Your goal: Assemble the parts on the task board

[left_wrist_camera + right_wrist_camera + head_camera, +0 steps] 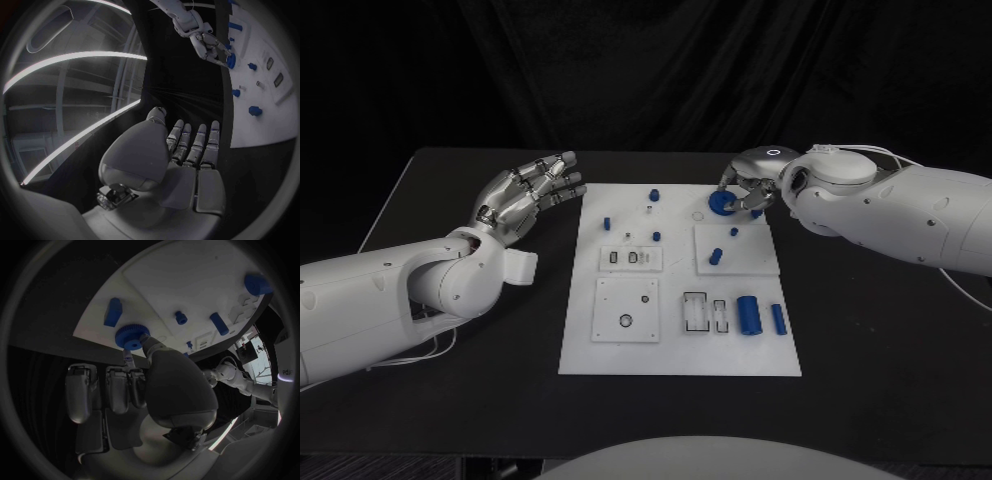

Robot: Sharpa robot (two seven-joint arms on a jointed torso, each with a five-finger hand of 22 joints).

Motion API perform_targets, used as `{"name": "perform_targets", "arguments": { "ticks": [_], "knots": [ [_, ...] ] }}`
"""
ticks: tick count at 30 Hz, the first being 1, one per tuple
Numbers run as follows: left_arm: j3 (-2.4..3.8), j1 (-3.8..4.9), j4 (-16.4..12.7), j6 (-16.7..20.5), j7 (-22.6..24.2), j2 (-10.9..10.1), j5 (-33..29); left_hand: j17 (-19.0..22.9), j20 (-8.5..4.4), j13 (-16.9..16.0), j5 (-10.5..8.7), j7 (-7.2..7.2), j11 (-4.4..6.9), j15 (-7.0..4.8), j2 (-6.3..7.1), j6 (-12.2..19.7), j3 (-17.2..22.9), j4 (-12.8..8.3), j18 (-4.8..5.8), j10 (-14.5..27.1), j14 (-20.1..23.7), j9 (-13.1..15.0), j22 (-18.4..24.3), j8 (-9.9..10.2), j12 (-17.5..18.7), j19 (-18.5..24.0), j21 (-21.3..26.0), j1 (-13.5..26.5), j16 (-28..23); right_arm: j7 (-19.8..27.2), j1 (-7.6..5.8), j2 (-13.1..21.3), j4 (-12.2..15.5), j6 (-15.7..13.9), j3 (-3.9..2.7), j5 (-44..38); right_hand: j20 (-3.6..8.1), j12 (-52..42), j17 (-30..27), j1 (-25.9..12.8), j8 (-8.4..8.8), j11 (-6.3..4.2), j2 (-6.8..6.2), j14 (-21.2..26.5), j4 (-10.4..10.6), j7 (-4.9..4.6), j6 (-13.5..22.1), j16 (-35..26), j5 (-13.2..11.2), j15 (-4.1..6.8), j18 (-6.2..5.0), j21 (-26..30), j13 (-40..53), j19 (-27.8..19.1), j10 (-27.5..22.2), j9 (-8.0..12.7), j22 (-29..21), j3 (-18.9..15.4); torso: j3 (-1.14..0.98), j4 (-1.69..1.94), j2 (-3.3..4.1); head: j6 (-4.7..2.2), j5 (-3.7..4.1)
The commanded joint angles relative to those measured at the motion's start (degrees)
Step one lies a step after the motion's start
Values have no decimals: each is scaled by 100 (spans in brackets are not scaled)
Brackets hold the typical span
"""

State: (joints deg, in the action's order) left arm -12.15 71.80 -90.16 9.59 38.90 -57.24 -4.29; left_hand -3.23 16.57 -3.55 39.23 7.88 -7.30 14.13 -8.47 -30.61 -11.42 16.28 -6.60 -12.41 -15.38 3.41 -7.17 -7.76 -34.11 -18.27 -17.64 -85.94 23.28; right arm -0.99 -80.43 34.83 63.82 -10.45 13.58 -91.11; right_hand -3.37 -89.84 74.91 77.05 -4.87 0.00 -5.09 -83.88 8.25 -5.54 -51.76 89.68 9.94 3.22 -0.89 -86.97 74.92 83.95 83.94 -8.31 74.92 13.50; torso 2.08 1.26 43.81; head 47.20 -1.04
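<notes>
Black table (pixel 877 330) takes up most of the scene, w/ the white task board (pixel 678 360) lying flat in the middle of it. Three smaller raised white plates sit on the board: one square plate (pixel 626 309) near the front-left, a small oblong one just behind it, another (pixel 753 258) toward the right-center.

Left hand (pixel 524 197) hovers over bare table just beside the board's left edge, palm sideways, fingers straight and a little apart, holding nothing. The left wrist view shows the same: fingers (pixel 199 145) extended side by side, nothing in them.

Right hand (pixel 751 186) is at the board's far right corner, pinching a blue gear (pixel 721 203) between thumb and a fingertip. In the right wrist view the gear (pixel 130 336) is a toothed round disc at the fingertips, just over the board's edge; whether it touches the board, can't tell. The remaining fingers (pixel 82 390) lie curled in.

Other blue parts on the board: two cylinders lying side by side near the front-right, the thicker one (pixel 749 316) left of the slimmer one (pixel 777 318); a short peg (pixel 715 256) on the right-center plate w/ a smaller one (pixel 734 232) just behind it; small pegs near the far edge (pixel 652 193) and toward the left (pixel 606 223); a tiny one (pixel 656 237) mid-board.
</notes>
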Motion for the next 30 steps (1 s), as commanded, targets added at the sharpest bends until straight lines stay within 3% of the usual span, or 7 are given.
{"name": "perform_targets", "arguments": {
  "ticks": [1, 3, 11, 22, 30],
  "knots": [
    [5, -10, -13, -88, 236, 12, -2, -6, 12, -5, 43, 11, -38, 2, -3, 27, 40, 9, 79, -6, -26, -4, -5, -30, 2, -47, -33, -59, 40, -129, 33, -15, -13, 128, 2, -36, 9, -16, 1509, 132, -56, 31, -11, -612, -87, -1, -121, 32, 136, -10, -23, 48, 1508, 351, 606, -53, 1329, 14, -4, 2, 2, 1, 2],
    [5, -11, -14, -90, 235, 12, -2, -6, 12, -5, 43, 11, -38, 2, -3, 27, 40, 9, 79, -6, -26, -4, -5, -30, 2, -47, -33, -59, 40, -125, 40, -23, -19, 135, 2, -36, 7, -16, 1509, 232, -126, 38, -1, -612, -166, -12, -274, 32, 345, -15, -30, 72, 1508, 336, 606, -125, 1321, 51, -3, -5, -1, 3, -5],
    [5, -12, -13, -100, 227, 7, -2, -6, 12, -5, 43, 11, -38, 2, -3, 27, 40, 9, 79, -6, -26, -4, -5, -30, 2, -47, -33, -59, 40, -29, 53, -31, -21, 27, 2, -52, 19, -16, 1509, 449, -434, 8, 65, -612, -387, 35, -686, 32, 631, 7, -40, 109, 1508, 312, 606, -444, 1313, 104, -2, -4, -5, 12, -28],
    [5, -14, -16, -113, 221, 2, -2, -6, 12, -5, 51, 11, -39, 4, -2, 32, 49, 11, 80, -5, -28, -4, -6, -33, 0, -52, -37, -65, 44, 146, 56, -35, 38, -171, 2, -284, 35, -16, 1509, 477, -751, 3, 144, -612, -480, 72, -788, 32, 582, 17, -23, 61, 1508, 351, 606, -799, 1345, 40, 2, -7, -5, 11, -36],
    [5, -14, -49, -94, 222, -45, -2, -6, 12, -5, 51, 11, -39, 4, -2, 32, 49, 11, 80, -5, -28, -4, -6, -33, 0, -52, -37, -65, 44, 273, -19, 57, 384, -727, -18, -306, 18, -16, 1509, 382, -872, 37, 150, -612, -428, 81, -755, 32, 531, -7, -2, -7, 1508, 402, 606, -961, 1379, -35, 4, -2, -6, -17, -45]
  ]
}}
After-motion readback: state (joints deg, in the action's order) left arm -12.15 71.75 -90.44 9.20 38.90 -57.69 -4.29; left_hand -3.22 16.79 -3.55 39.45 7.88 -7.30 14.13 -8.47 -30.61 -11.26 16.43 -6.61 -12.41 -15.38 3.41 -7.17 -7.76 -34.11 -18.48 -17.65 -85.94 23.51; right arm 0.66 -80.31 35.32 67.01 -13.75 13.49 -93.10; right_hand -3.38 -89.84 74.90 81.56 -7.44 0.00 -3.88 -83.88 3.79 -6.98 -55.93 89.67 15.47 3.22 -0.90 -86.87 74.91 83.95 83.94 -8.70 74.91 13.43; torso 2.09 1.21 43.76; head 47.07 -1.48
